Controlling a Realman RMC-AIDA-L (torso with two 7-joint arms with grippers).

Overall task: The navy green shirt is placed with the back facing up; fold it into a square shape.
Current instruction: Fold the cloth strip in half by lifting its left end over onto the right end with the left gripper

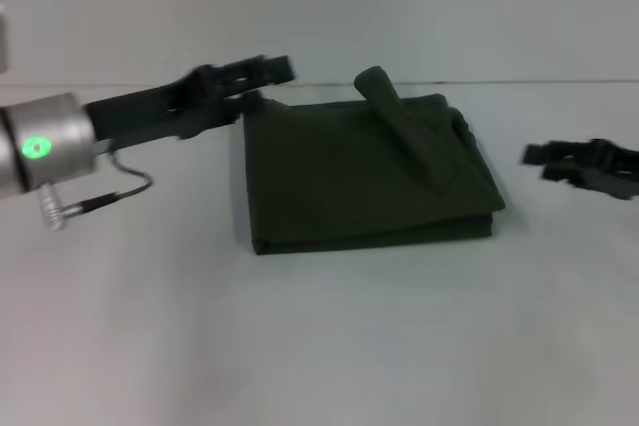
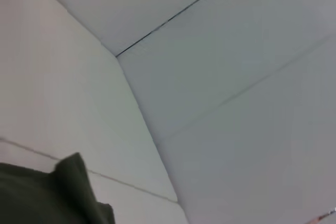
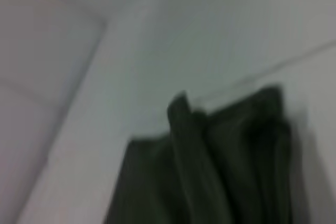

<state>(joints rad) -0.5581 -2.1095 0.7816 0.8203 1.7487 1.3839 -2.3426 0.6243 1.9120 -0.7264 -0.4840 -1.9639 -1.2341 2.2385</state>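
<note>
The navy green shirt (image 1: pixel 364 172) lies folded into a rough square on the white table, with one narrow flap (image 1: pixel 404 127) raised and lying diagonally across its far right part. No lettering shows. My left gripper (image 1: pixel 268 71) is raised just beyond the shirt's far left corner, apart from the fabric. My right gripper (image 1: pixel 539 159) hovers to the right of the shirt, a short gap from its right edge. A corner of the shirt shows in the left wrist view (image 2: pixel 47 195). The shirt's folds show in the right wrist view (image 3: pixel 220 166).
The white table (image 1: pixel 300 346) stretches wide in front of and beside the shirt. A white wall (image 1: pixel 399 7) rises behind the table's far edge. A coiled cable (image 1: pixel 95 202) hangs under my left arm.
</note>
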